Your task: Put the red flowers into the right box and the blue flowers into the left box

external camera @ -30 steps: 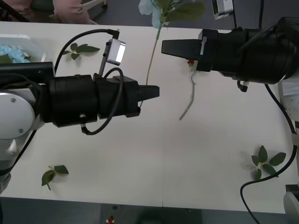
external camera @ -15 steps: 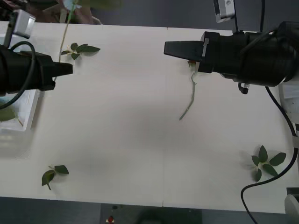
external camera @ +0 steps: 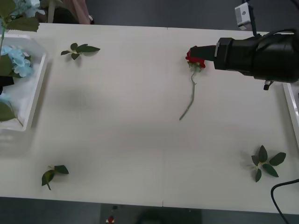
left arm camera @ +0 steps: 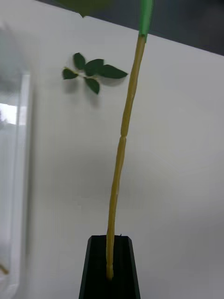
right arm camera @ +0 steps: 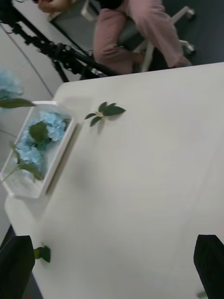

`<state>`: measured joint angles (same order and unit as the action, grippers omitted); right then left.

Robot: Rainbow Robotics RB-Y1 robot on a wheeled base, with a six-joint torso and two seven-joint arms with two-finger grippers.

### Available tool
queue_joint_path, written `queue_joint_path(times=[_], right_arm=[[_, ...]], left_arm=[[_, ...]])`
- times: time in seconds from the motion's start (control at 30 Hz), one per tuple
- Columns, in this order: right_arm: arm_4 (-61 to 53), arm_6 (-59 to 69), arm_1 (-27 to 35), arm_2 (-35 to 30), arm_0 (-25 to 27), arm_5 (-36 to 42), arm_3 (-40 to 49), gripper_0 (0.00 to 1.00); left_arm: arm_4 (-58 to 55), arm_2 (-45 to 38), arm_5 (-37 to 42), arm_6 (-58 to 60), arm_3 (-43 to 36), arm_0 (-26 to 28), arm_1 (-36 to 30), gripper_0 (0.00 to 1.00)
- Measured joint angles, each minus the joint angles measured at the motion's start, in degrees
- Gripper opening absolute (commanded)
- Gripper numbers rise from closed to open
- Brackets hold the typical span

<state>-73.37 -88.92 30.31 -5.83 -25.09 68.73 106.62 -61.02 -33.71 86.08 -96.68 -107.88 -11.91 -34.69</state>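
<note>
**Blue stem carried over the left box; red rose waiting by the right gripper**

Front view: blue flower (external camera: 16,10) up over the far end of the left box (external camera: 38,88), more blue heads already inside. Red flower (external camera: 195,60) flat on the table, well across from that box, bloom well below the right gripper's (external camera: 196,51) tip, stem trailing away toward the near edge. Clearly the nearer arm. A second ago the left arm reached mid-table with the stem; now swung across to the box. Right arm pulled back slightly.

Right wrist view: black fingers (right arm camera: 211,261) spread wide at both corners, nothing between.

Left wrist view: left gripper (left arm camera: 109,264) pressed together on the yellow-green stem (left arm camera: 122,149), stem running straight out along the fingers, box wall alongside, leaf sprig (left arm camera: 93,74) beyond it.
</note>
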Motion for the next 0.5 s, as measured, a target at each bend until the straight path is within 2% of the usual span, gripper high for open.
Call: queue_joint_path(times=[0.27,0.5], right_arm=[[9.6,7.5,0.7,0.0,-1.3,2.4,-6.6,1.0],[18.5,12.5,0.7,2.2,-8.6,7.6,-16.5,1.0]], left_arm=[[8.9,-5.9,0.0,-1.1,6.6,1.2,0.0,0.0],[12.1,-7.7,-1.2,-2.5,11.9,1.2,-0.1,0.0]])
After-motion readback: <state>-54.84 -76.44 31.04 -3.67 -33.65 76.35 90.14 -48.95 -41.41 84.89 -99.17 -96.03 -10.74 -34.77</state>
